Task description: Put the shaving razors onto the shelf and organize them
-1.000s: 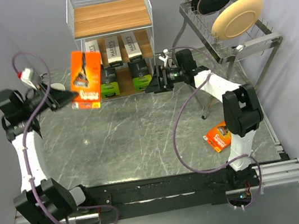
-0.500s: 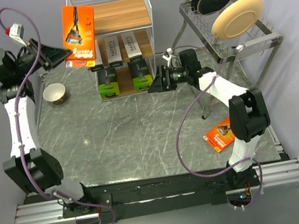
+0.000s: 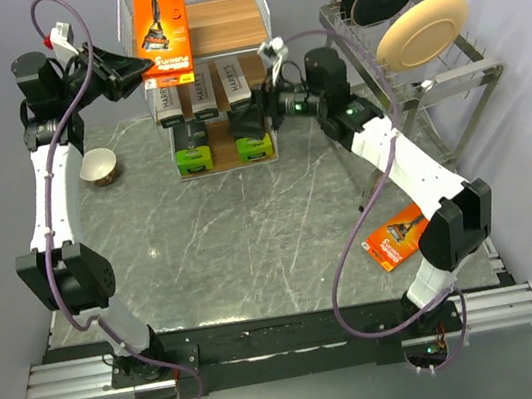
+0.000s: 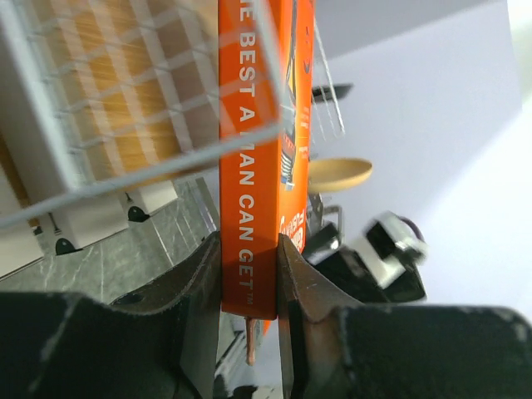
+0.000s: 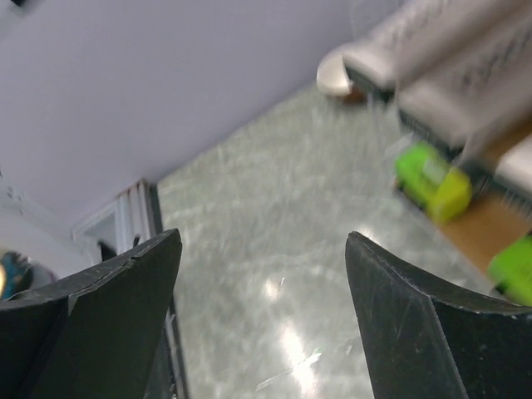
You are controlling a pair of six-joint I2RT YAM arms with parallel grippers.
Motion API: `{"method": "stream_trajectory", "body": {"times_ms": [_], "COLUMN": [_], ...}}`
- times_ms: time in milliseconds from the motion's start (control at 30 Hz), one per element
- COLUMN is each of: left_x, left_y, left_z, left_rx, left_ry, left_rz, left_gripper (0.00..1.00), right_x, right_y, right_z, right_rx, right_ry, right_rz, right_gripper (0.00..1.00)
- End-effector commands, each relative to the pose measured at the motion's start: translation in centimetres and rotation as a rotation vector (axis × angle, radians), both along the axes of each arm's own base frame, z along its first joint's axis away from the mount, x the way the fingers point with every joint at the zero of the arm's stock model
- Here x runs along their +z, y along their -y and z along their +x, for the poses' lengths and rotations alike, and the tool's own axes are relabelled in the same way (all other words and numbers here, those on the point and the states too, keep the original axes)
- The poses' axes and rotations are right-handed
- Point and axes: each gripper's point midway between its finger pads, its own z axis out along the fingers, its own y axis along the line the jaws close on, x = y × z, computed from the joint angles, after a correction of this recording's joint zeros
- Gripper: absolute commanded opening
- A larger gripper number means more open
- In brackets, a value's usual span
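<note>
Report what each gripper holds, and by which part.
Left gripper pinches the orange razor pack across its flat faces, near one end. Right gripper holds nothing; jaws open.

Your worktop (image 3: 231,235) looks like polished grey veined stone, glossy enough to mirror the lights, while the shelf (image 3: 228,25) pairs white coated wire with smooth, matt brown wood. The orange pack (image 3: 164,33) is glossy printed card and the dish rack (image 3: 464,74) is bare grey metal. Your right end effector (image 5: 262,241) has matt black, faintly scuffed plastic fingers (image 5: 407,332).

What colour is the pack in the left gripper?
Orange with white lettering; the pack sits in the left gripper, clearest in the left wrist view.
</note>
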Motion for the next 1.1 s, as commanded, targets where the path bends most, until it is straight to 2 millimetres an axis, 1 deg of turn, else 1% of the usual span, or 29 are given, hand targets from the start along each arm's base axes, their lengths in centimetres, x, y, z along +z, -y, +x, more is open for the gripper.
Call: {"method": "stream_trajectory", "body": {"times_ms": [0,133,200,233,300,333,367,400,433,467,533,567,600,667,700,733,767,800,833,867,900,933,967,1000,1033,1067], "left_x": [1.0,0.6,0.3,0.2,0.2,0.0,0.3,0.6,0.9,1.1,1.4,1.3,1.8,1.7,2.4,2.6,2.4,3.3,3.5,3.0,4.0,4.1,2.8,3.3,1.3,-0.1], "left_y": [-0.9,-1.2,-1.4,-1.4,-1.4,-1.5,-1.5,-1.5,-1.4,-1.4,-1.5,-1.4,-1.5,-1.5,-1.4,-1.4,-1.6,-2.0,-2.3,-2.6,-3.5,-3.8,-4.2,-4.7,-4.6,-4.7], "left_z": [1.1,1.4,1.6,1.8,1.9,2.2,2.2,2.1,2.0,1.9,1.6,1.4,0.9,0.5,-0.2,-0.6,-0.9,-1.9,-2.6,-3.0,-4.4,-5.4,-5.8,-7.3,-8.0,-8.6], "left_rx": [0.104,0.141,0.158,0.158,0.161,0.163,0.164,0.161,0.158,0.159,0.164,0.162,0.162,0.158,0.153,0.155,0.159,0.168,0.168,0.174,0.196,0.189,0.187,0.196,0.166,0.153], "left_ry": [-0.083,-0.138,-0.16,-0.163,-0.162,-0.164,-0.152,-0.138,-0.129,-0.119,-0.105,-0.097,-0.08,-0.069,-0.039,-0.016,-0.005,0.026,0.046,0.062,0.101,0.117,0.105,0.138,0.11,0.095], "left_rz": [-0.051,-0.07,-0.073,-0.074,-0.072,-0.069,-0.067,-0.064,-0.062,-0.058,-0.049,-0.038,-0.034,-0.021,-0.007,0.008,0.028,0.038,0.05,0.088,0.107,0.124,0.155,0.181,0.196,0.217], "left_gripper": [0.06,0.03,0.11,0.18,0.26,0.34,0.37,0.4,0.48,0.52,0.6,0.61,0.63,0.69,0.71,0.76,0.78,0.81,0.89,0.96,0.99,0.99,1.0,0.99,1.0,1.0], "right_x": [6.9,7.7,8.2,8.4,8.7,8.9,8.9,8.9,8.9,8.9,8.9,8.8,8.6,8.6,8.6,8.6,8.6,8.6,8.6,8.5,8.4,9.2,7.9,7.3,8.2,5.4], "right_y": [-0.8,-1.5,-1.9,-2.1,-2.7,-2.9,-3.2,-3.6,-3.7,-4.0,-4.4,-4.6,-4.8,-5.2,-5.3,-5.4,-5.5,-5.5,-5.4,-5.3,-5.1,-4.5,-4.0,-3.5,-2.3,-1.2], "right_z": [0.5,1.3,1.5,1.5,2.0,2.1,2.6,2.6,2.9,3.3,3.5,3.8,4.0,4.1,4.0,4.0,3.9,3.8,3.7,3.4,3.3,2.5,2.6,2.4,1.3,1.6], "right_rx": [-0.02,-0.027,-0.029,-0.027,-0.024,-0.023,-0.027,-0.021,-0.024,-0.029,-0.027,-0.029,-0.032,-0.028,-0.023,-0.018,-0.017,-0.012,-0.008,-0.005,-0.006,-0.003,-0.008,-0.01,-0.022,-0.038], "right_ry": [0.216,0.204,0.214,0.218,0.221,0.223,0.224,0.227,0.228,0.231,0.233,0.234,0.232,0.23,0.231,0.233,0.231,0.231,0.231,0.237,0.241,0.26,0.254,0.254,0.279,0.253], "right_rz": [0.073,0.1,0.113,0.116,0.123,0.127,0.13,0.129,0.13,0.13,0.134,0.135,0.136,0.14,0.142,0.143,0.145,0.145,0.144,0.136,0.128,0.128,0.096,0.075,0.066,-0.003], "right_gripper": [0.87,0.86,0.87,0.87,0.88,0.88,0.88,0.88,0.88,0.88,0.88,0.89,0.89,0.89,0.89,0.89,0.89,0.89,0.89,0.89,0.89,0.89,0.89,0.89,0.9,0.9]}}
